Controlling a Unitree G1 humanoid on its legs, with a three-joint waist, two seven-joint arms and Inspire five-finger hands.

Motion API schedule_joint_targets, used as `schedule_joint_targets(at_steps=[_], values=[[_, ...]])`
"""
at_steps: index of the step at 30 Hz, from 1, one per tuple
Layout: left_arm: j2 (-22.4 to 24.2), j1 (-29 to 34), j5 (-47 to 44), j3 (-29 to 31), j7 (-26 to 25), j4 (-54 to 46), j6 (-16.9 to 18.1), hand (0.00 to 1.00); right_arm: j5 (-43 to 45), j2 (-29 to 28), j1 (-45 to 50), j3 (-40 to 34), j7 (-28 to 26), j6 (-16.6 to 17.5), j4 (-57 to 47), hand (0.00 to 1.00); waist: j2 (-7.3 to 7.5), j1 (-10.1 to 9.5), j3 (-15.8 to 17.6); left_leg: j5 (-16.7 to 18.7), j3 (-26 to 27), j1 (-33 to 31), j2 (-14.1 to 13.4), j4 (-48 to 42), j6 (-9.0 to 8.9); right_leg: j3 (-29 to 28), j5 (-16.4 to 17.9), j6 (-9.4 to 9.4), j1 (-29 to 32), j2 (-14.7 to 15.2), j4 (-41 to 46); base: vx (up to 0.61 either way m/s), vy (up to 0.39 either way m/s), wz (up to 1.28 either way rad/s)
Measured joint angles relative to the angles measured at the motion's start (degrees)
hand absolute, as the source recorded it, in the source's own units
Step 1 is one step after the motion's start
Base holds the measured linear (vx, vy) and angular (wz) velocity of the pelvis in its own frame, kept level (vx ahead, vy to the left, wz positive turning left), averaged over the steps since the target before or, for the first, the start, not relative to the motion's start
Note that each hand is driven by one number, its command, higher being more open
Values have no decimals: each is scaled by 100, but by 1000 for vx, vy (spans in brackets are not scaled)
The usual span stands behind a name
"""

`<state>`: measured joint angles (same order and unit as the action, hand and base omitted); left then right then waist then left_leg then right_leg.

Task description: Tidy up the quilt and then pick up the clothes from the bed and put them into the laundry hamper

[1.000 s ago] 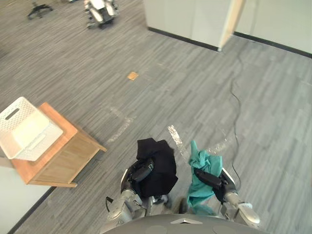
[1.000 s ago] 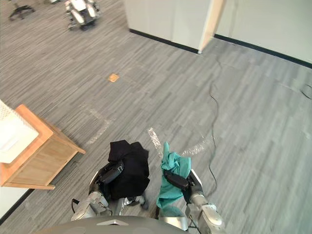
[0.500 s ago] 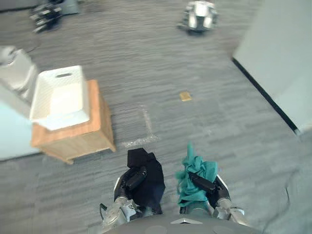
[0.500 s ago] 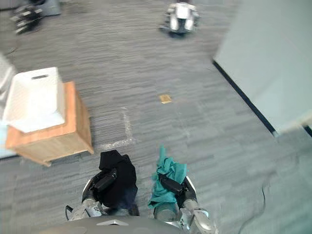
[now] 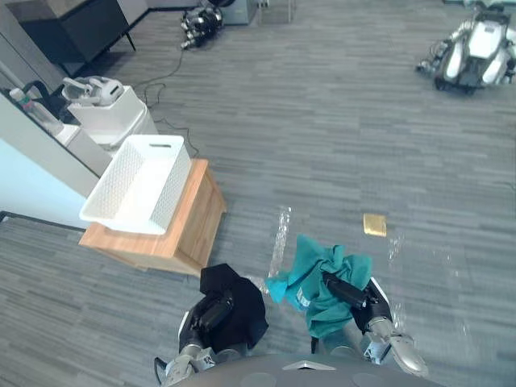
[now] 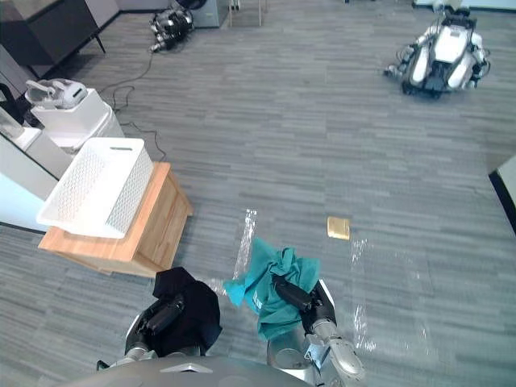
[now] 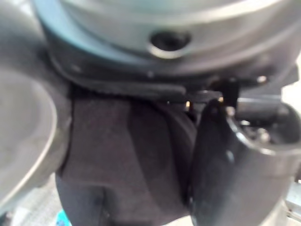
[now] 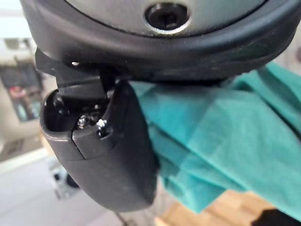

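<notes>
My left hand (image 5: pixel 214 311) is shut on a black garment (image 5: pixel 239 303) that hangs bunched in front of me; up close the black cloth (image 7: pixel 122 155) lies against the thumb (image 7: pixel 225 169). My right hand (image 5: pixel 348 293) is shut on a teal garment (image 5: pixel 318 278), its cloth (image 8: pixel 221 141) draped past the thumb (image 8: pixel 113 155). The white laundry hamper (image 5: pixel 139 184) stands on a low wooden stand (image 5: pixel 193 226) ahead and to my left, apart from both hands.
A white cabinet (image 5: pixel 113 121) with white items on top stands behind the hamper. Another robot (image 5: pixel 476 52) sits on the floor at the far right, dark equipment (image 5: pixel 201 20) at the far back. A small tan square (image 5: pixel 374 224) and tape strips lie on the grey floor.
The camera has swung left, so the hamper and stand now sit ahead-left and more of the room shows. Both hands still hold their garments; the teal one has swung inwards.
</notes>
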<state>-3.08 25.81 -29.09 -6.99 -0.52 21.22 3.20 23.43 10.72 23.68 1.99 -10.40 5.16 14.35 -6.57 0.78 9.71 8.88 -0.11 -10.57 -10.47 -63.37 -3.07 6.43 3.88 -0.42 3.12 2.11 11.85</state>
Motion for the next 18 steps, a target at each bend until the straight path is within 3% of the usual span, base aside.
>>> schedule_joint_targets(at_steps=[2, 4, 5, 6, 7, 8, 9, 10, 11, 12, 13, 15, 16, 18], values=[[31, -77, 4, -2, 162, -77, 39, 0, -9, 1, 6, -132, -32, 14, 0, 0, 32, -65, 13, 355, 576, -443, 162, 352, -32, 60, 90, -88, -442, -7, -364, 450, -186, 2], [88, -86, 29, -2, 227, -173, 53, 0, -13, 1, -16, -235, -66, 31, -2, 0, 53, -56, 25, 562, 1396, -680, 271, 1444, -10, 171, 158, -67, -772, 3, -619, 453, -81, 20], [146, -93, 47, -9, 243, -185, 54, 0, -20, 6, 38, -281, -79, 36, -4, 0, 75, -39, 39, 541, 1872, -697, 450, 2463, -43, 296, 239, -17, -1010, 33, -739, 574, -39, 48], [229, -89, 50, -18, 226, -205, 52, 0, -57, 7, 95, -312, -95, 33, -8, 0, 115, -24, 65, 273, 2270, -626, 740, 3710, -87, 464, 348, 119, -1215, 79, -864, 582, -31, 56], [267, -76, 51, -42, 196, -230, 52, 0, -56, 13, 129, -321, -103, 33, -8, 0, 120, -25, 73, 24, 2473, -582, 856, 4297, -78, 571, 400, 203, -1311, 81, -925, 558, -4, 62], [281, -20, 53, -138, 131, -311, 50, 0, -57, 18, 198, -326, -132, 31, -7, 0, 119, -47, 79, -443, 2805, -575, 984, 5105, 0, 749, 550, 429, -1504, 48, -988, 523, 38, 62], [275, 8, 80, -172, 106, -351, 57, 0, -59, 18, 256, -312, -156, 20, -3, 0, 155, -67, 105, -932, 3183, -496, 970, 5269, 424, 894, 675, 545, -1790, 14, -1040, 523, 58, 61], [273, -14, 100, -167, 80, -341, 50, 0, -59, 20, 247, -297, -156, 13, 4, 0, 220, -66, 127, -841, 3316, -412, 1038, 5248, 825, 968, 709, 571, -1926, 55, -1051, 424, 68, 48], [275, -25, 131, -146, 60, -342, 56, 0, -55, 16, 179, -241, -157, 16, 3, 0, 290, -72, 98, -660, 3436, -395, 1074, 5110, 1080, 1093, 716, 582, -1985, 107, -996, 560, 98, 44], [273, -76, 256, -107, 58, -325, 62, 0, -57, 27, 27, -123, -159, 15, 12, 0, 332, -63, 119, -275, 3485, -445, 980, 4692, 1401, 1251, 729, 605, -1904, 125, -532, 556, 114, 41], [258, -85, 280, -90, 51, -317, 62, 0, -58, 19, -54, -67, -160, 13, 33, 0, 320, -62, 109, -135, 3446, -375, 974, 4609, 1474, 1294, 763, 659, -1805, 174, -116, 683, 168, 51], [146, -104, 325, -78, 30, -305, 75, 0, -59, -21, -264, 94, -174, -30, 85, 0, 489, -64, 126, 4, 3227, -9, 1135, 4750, 1444, 1360, 624, 935, -1066, 587, 2057, 503, 167, 60], [11, -142, 477, -121, 29, -304, 97, 0, -58, -100, -330, 125, -218, -31, 85, 0, 580, -16, 139, 12, 2900, 297, 1336, 4981, 1429, 1311, 546, 1120, -474, 896, 3649, 535, 142, 106], [-192, -169, 553, -230, -12, -307, 205, 0, -87, -199, -349, 190, -232, -21, 201, 0, 585, 124, 167, 15, 2201, 911, 1547, 5266, 1423, 1107, 724, 835, 67, 951, 4887, 553, 64, 158]])
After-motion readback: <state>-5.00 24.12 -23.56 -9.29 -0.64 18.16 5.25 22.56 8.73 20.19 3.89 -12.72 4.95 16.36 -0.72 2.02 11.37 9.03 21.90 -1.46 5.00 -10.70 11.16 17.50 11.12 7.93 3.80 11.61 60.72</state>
